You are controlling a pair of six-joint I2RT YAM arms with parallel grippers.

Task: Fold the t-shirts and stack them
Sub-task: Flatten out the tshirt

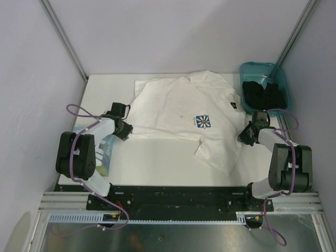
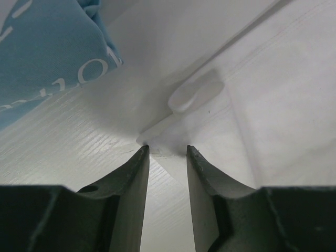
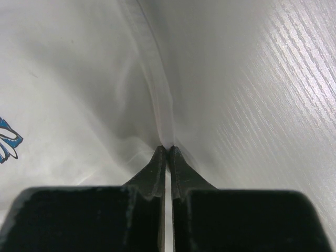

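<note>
A white t-shirt (image 1: 173, 113) with a blue daisy print (image 1: 202, 122) lies spread on the table, its lower right part sticking out toward the front. My left gripper (image 1: 125, 131) is at the shirt's left edge. In the left wrist view its jaws (image 2: 167, 151) stand open, with a corner of the white cloth (image 2: 273, 105) at the tips. My right gripper (image 1: 243, 137) is at the shirt's right edge. There it (image 3: 168, 148) is shut on a ridge of the t-shirt (image 3: 68, 79). A second tee with a light-blue graphic (image 1: 105, 149) lies under my left arm and shows in the left wrist view (image 2: 42, 47).
A teal bin (image 1: 262, 71) holding dark cloth (image 1: 265, 94) stands at the back right corner. White tabletop (image 1: 157, 163) shows in front of the shirt. Grey walls close in the table on both sides and at the back.
</note>
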